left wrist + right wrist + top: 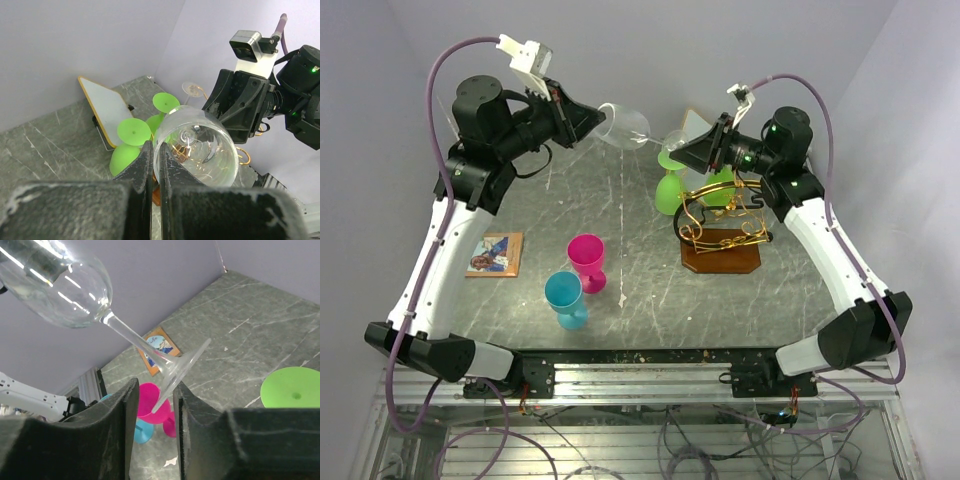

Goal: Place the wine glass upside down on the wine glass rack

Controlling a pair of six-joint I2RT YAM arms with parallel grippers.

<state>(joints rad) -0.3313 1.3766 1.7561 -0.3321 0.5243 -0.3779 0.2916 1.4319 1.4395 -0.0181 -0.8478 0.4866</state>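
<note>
Marble tabletop (pixel 620 210), wine glass (pixel 623 127) aloft at back, left gripper (pixel 592 118) clamping rim, right gripper (pixel 678 150) around foot, grip unclear

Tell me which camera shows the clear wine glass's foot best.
The right wrist view: the foot sits large and edge-on between the fingers of the right end effector, stem and bowl above. The top external view shows it tiny near that end effector. The left wrist view shows it small beyond the bowl.

white arms (pixel 430 260), black joints (pixel 480 100), purple cables (pixel 432 80)
</note>
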